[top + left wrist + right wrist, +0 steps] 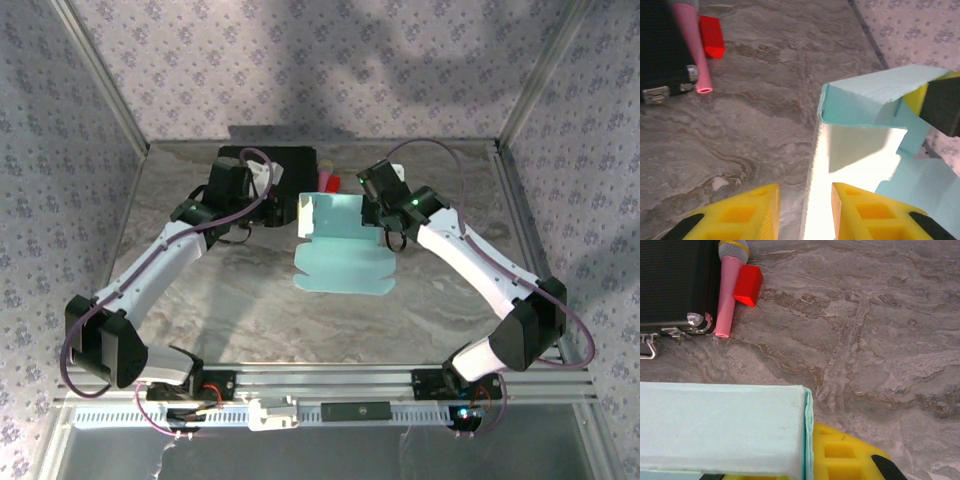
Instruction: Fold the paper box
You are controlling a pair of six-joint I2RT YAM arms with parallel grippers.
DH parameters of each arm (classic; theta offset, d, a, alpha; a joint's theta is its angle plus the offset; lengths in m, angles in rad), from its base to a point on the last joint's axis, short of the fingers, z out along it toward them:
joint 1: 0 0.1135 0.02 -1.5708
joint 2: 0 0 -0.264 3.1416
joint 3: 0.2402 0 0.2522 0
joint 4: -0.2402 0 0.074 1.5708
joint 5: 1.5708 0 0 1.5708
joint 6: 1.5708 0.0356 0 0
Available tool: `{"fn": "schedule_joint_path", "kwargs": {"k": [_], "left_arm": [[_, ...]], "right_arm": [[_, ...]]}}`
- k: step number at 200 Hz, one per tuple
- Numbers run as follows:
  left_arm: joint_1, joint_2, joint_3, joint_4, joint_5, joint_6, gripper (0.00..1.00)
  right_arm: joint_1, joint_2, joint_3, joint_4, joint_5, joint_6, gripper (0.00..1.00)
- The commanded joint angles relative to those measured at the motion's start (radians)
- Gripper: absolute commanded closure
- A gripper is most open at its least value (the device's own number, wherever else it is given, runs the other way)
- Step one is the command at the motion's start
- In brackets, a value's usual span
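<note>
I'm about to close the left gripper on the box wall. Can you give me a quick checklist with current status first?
1. Left gripper open, fingers either side of the paper box edge: ok.
2. Right gripper firmly holding the box's right side: ok; card is pinched between its fingers in its wrist view.
3. Back wall raised: ok, it stands up in the top view.
4. Black case, pink microphone and red block apart from the box: ok.
5. Front flaps folded: not ok, hanging open above the table.
</note>
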Motion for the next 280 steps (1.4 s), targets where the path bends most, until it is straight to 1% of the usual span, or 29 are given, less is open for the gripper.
{"fn": "schedule_joint_path", "kwargs": {"k": [1, 20, 46, 88, 101, 121, 130, 145, 168, 186, 223, 280], "left_arm": [[-0.003, -0.005, -0.017, 0.149, 0.161, -0.019, 0.66], [0.004, 0.006, -0.021, 0.150, 0.148, -0.015, 0.67], [0.022, 0.013, -0.053, 0.229, 0.190, -0.060, 0.71], [0.025, 0.021, -0.081, 0.288, 0.235, -0.080, 0.72], [0.026, 0.034, -0.081, 0.302, 0.252, -0.086, 0.75], [0.025, 0.028, -0.104, 0.372, 0.282, -0.116, 0.75], [0.022, 0.023, -0.111, 0.395, 0.290, -0.127, 0.73], [0.013, 0.022, -0.107, 0.394, 0.292, -0.123, 0.68], [0.007, 0.033, -0.105, 0.391, 0.298, -0.120, 0.65], [0.003, 0.037, -0.107, 0.391, 0.290, -0.121, 0.65], [-0.007, 0.044, -0.101, 0.377, 0.273, -0.110, 0.68], [-0.042, 0.057, -0.058, 0.278, 0.152, -0.047, 0.73]], "right_arm": [[-0.005, -0.028, -0.014, 0.016, -0.039, -0.011, 1.00], [-0.006, -0.028, -0.015, 0.021, -0.048, -0.012, 1.00], [-0.010, -0.029, -0.016, 0.024, -0.058, -0.013, 1.00], [-0.038, -0.040, -0.041, 0.064, -0.134, -0.019, 1.00], [-0.042, -0.040, -0.042, 0.069, -0.144, -0.024, 1.00], [-0.051, -0.041, -0.044, 0.071, -0.162, -0.025, 1.00], [-0.053, -0.042, -0.045, 0.073, -0.168, -0.025, 1.00], [-0.059, -0.039, -0.049, 0.076, -0.184, -0.024, 1.00], [-0.066, -0.036, -0.052, 0.085, -0.199, -0.025, 1.00], [-0.066, -0.035, -0.051, 0.086, -0.201, -0.024, 1.00], [-0.065, -0.030, -0.050, 0.089, -0.203, -0.024, 1.00], [-0.054, -0.030, -0.044, 0.086, -0.202, -0.027, 1.00]]}}
